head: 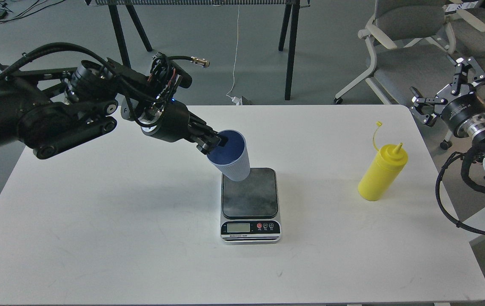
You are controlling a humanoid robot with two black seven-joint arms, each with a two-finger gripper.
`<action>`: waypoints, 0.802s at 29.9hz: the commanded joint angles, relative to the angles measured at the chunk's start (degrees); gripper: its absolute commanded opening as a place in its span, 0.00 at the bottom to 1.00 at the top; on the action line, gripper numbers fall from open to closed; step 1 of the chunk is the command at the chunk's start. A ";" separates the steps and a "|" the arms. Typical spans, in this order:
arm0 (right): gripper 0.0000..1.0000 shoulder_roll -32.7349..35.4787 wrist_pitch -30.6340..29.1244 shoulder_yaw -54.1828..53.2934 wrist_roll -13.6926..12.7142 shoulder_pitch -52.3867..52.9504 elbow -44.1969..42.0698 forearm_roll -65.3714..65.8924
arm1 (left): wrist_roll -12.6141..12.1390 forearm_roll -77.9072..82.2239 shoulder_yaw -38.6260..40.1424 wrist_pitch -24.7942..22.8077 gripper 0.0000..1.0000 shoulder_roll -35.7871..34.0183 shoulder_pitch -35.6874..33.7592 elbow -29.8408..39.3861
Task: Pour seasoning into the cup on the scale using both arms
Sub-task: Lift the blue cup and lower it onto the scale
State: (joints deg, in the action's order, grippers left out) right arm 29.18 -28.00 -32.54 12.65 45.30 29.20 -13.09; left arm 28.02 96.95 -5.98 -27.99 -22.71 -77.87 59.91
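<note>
Two black arms frame a white table (98,238), and starting at the left, the left arm reaches in over the tabletop with cable loops arching above its wrist. Its left gripper (212,143) is pinched on the near rim of the cup (233,161), one finger inside the dark blue interior and the other on the outside, as far as can be made out. That light blue-grey ribbed cup is held off the table and tilted, its mouth turned toward the arm and its base pointing down toward the back left corner of the scale (249,204); whether the base touches the plate cannot be told from here. That flat scale sits near the middle of the table, dark grey weighing plate bare, silver front strip with its small display and round buttons facing the near edge. Further right, well apart from the scale, the seasoning (382,174) stands on the table leaning slightly, a yellow squeeze bottle with a pointed nozzle and a small cap dangling on a thin tether above its shoulder, nothing touching it. Past the right edge of the table, the right gripper (442,85) hangs in the air with its two open-frame fingers spread wide and holding nothing, well away from the bottle. Behind it stand grey office chairs (412,46) on the grey floor
</note>
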 commanded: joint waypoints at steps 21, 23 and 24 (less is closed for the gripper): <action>0.99 0.09 0.00 0.11 0.00 -0.04 -0.64 0.00 | -0.02 0.44 -4.39 -0.01 0.01 12.16 2.81 -13.41; 0.99 0.09 0.00 0.02 0.00 -0.12 -0.64 0.00 | -0.02 0.44 -4.39 -0.01 0.02 12.16 2.99 -13.50; 0.99 0.09 0.00 0.02 0.00 -0.13 -0.64 0.00 | -0.02 0.44 -4.39 -0.01 0.02 12.16 3.16 -13.50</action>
State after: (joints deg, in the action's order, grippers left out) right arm 29.29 -28.00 -32.44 12.66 45.24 28.56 -13.09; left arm 28.00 97.39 -10.37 -28.00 -10.55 -75.08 46.61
